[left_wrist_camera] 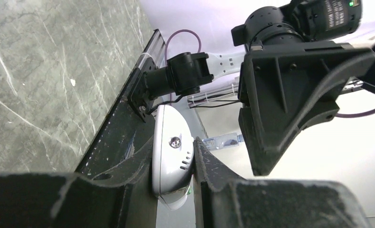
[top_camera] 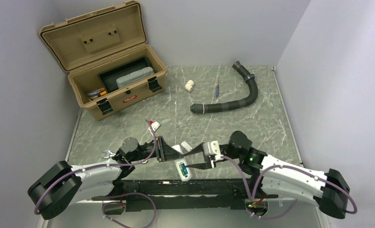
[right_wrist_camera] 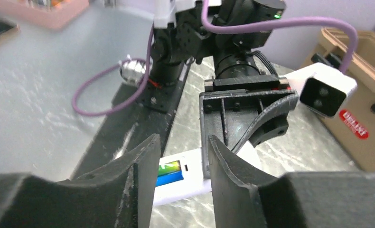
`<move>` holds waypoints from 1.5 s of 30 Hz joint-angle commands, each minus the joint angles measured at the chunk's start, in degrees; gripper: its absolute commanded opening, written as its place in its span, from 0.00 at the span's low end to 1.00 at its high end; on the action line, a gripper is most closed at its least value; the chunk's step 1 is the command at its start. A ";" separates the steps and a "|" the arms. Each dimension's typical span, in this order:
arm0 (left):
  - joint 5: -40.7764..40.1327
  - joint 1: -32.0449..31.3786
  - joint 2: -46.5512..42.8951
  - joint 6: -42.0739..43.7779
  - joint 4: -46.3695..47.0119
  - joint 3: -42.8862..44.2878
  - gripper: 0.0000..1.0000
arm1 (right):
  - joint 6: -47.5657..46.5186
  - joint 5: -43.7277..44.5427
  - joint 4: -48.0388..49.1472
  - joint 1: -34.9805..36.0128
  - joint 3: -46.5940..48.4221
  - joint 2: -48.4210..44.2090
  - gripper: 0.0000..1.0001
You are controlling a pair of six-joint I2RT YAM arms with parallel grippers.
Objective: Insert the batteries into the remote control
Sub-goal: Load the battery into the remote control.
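The left gripper (left_wrist_camera: pixel 173 156) is clamping the remote control (top_camera: pixel 182 169) by its front and back faces, holding it at the middle of the desk's (top_camera: pixel 252 128) near edge, just beside the black base rail (top_camera: pixel 209 186); the right gripper (right_wrist_camera: pixel 183 147) is hovering close over it with its jaws parted and nothing between them. Through that gap the batteries (right_wrist_camera: pixel 170 173), green beside blue, are lying side by side in the open bay; both are looking seated, though their ends are hidden. Judging from this, the step in hand is finishing the seating. One right fingertip should be pressing each cell flat, gently and straight into the bay, while the left is gripping firmly so the remote is not twisting; a hard or slanted push is risking popping a cell out.
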 commanded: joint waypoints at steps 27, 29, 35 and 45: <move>-2.81 -0.24 -9.94 4.94 -7.31 2.74 0.00 | 66.47 25.35 -5.36 -0.12 -6.05 -3.13 0.80; -2.82 -0.27 -9.76 4.89 -7.15 2.73 0.00 | 66.89 23.99 -3.48 0.02 -6.24 -1.94 0.80; -2.67 -0.24 -9.27 4.76 -6.67 2.95 0.00 | 65.98 22.34 -1.83 1.54 -5.43 0.56 0.79; -2.68 -0.28 -9.18 4.75 -6.83 3.14 0.00 | 64.81 20.48 0.28 3.95 -5.33 3.13 0.70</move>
